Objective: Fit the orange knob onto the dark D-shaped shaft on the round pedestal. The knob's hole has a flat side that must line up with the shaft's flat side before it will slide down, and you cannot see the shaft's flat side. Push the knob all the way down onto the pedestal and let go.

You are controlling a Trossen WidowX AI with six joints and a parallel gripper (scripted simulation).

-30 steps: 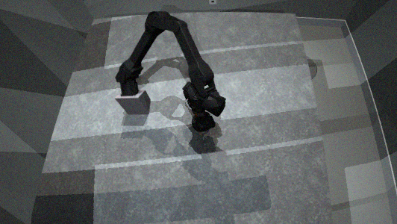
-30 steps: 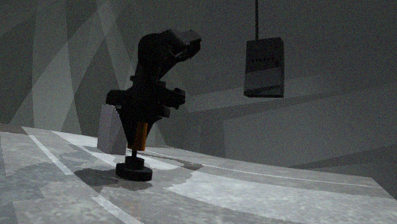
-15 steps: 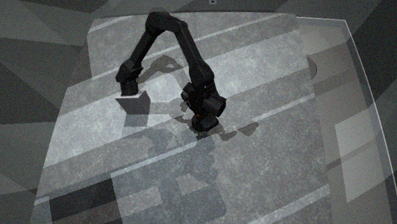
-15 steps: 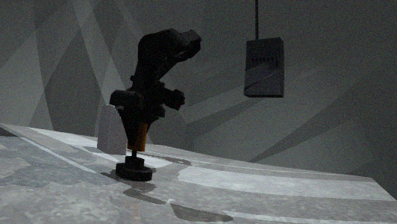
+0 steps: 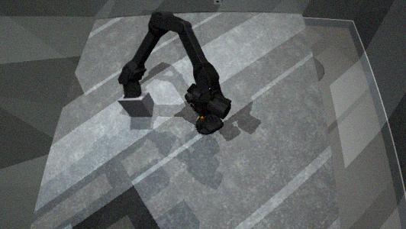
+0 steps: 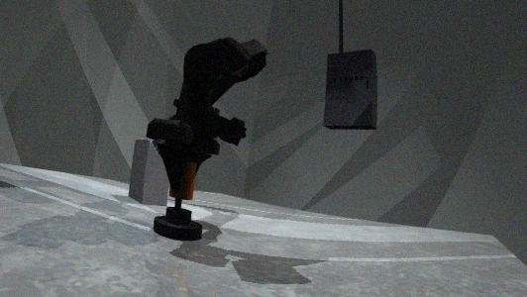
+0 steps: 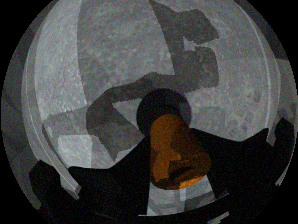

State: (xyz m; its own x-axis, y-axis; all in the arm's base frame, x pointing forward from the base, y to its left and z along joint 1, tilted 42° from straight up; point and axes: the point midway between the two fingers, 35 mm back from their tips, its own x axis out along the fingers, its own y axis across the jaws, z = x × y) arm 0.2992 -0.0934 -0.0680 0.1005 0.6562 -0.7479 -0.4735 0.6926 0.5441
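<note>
The orange knob (image 6: 188,179) (image 7: 172,152) is upright between the fingers of my gripper (image 6: 182,188) (image 7: 170,136), which is shut on it. In the top view only a speck of the knob (image 5: 202,117) shows beside the dark hand. The round dark pedestal (image 6: 162,228) (image 7: 146,106) stands on the table under the knob. A short length of the thin dark shaft (image 6: 178,203) shows between the knob's lower end and the pedestal's collar. The knob is over the shaft, clear of the collar. Whether the shaft's tip is inside the hole, and where its flat side faces, cannot be seen.
A grey block (image 5: 135,107) (image 6: 144,173) stands by the arm's base in the top view and behind the gripper in the exterior view. A dark box (image 6: 350,91) hangs at the right. Shadows and light bands cross the table (image 5: 275,160).
</note>
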